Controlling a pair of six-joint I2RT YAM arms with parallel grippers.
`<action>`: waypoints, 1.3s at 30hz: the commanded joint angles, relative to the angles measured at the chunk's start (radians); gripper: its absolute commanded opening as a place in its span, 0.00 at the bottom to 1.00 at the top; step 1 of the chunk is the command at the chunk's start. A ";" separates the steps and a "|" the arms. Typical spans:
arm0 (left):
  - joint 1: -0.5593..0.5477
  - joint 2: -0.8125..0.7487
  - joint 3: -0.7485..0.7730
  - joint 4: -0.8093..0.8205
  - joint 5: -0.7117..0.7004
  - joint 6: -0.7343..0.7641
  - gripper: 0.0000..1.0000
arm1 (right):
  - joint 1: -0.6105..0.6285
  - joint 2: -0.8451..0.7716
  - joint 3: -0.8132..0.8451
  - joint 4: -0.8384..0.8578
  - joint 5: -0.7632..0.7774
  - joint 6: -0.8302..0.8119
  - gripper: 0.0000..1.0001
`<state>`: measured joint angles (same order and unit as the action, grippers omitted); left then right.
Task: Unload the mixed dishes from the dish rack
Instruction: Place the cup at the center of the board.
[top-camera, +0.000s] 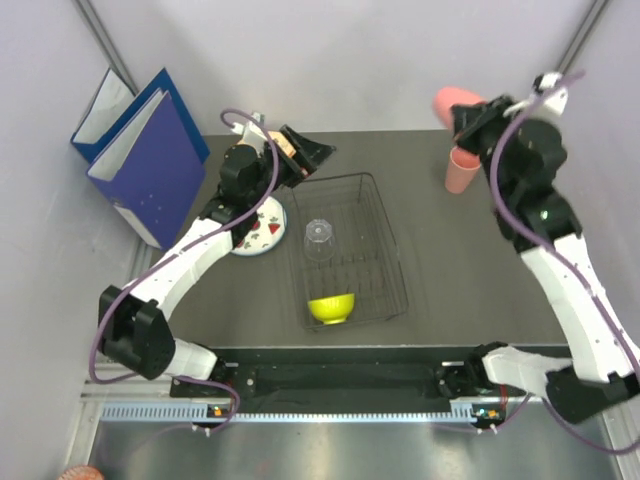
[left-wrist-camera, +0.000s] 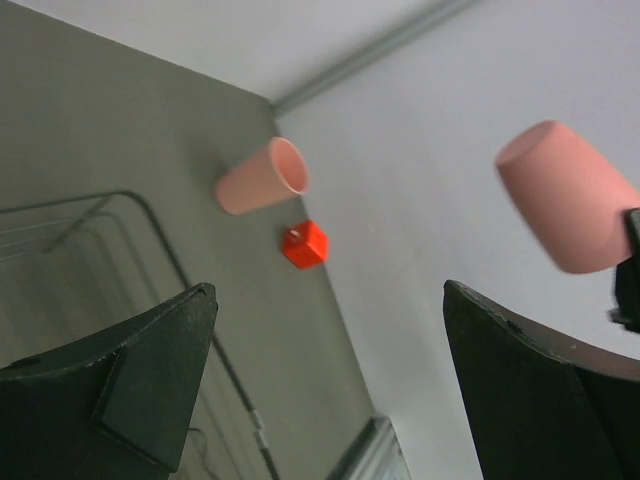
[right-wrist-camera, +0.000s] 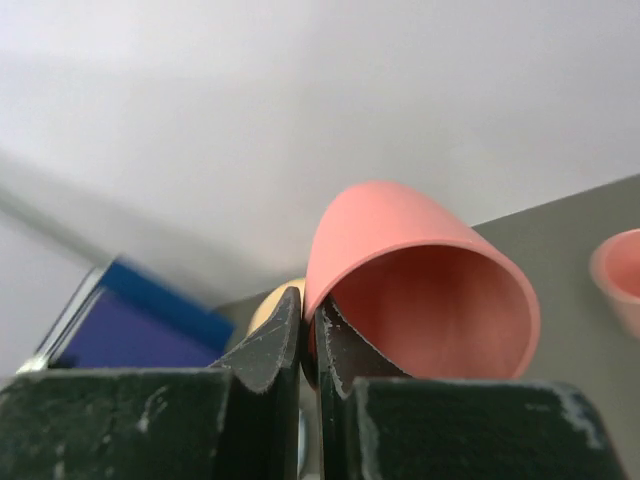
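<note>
Two dishes sit in the dish rack (top-camera: 365, 265) from above: clear glass (top-camera: 318, 238) and lime-yellow bowl (top-camera: 331, 307), with the fruit-print plate (top-camera: 262, 230) just outside. Left wrist alone catches the red cube (left-wrist-camera: 304, 244) near the standing pink cup (left-wrist-camera: 262, 178); left gripper (left-wrist-camera: 328, 290) jaws wide apart. Right wrist: right gripper (right-wrist-camera: 308, 310) clamped on the raised pink cup (right-wrist-camera: 420, 290), at its rim.

Overhead view: my right gripper (top-camera: 468, 118) holds the raised pink cup (top-camera: 452, 101) close by the second pink cup (top-camera: 459, 172), which stands on the worktop (top-camera: 450, 270). The dish rack (top-camera: 365, 265), centre, carries a clear glass (top-camera: 318, 238) and a lime-yellow bowl (top-camera: 331, 307). My left gripper (top-camera: 308, 155) is spread wide at the rack's far left corner, with the fruit-print plate (top-camera: 262, 235) lying just left of the rack.
</note>
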<state>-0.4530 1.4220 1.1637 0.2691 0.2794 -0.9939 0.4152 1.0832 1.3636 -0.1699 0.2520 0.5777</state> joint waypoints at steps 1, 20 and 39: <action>0.030 -0.047 0.027 -0.234 -0.146 0.055 0.99 | -0.146 0.252 0.280 -0.382 0.162 0.014 0.00; 0.036 -0.057 -0.090 -0.248 -0.123 0.037 0.99 | -0.316 0.839 0.861 -0.800 0.150 0.059 0.00; 0.036 0.029 -0.128 -0.215 -0.082 0.023 0.99 | -0.343 0.995 0.950 -0.707 0.115 0.085 0.00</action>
<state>-0.4183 1.4342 1.0424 0.0067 0.1791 -0.9695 0.0933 2.0739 2.2337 -0.9432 0.3668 0.6510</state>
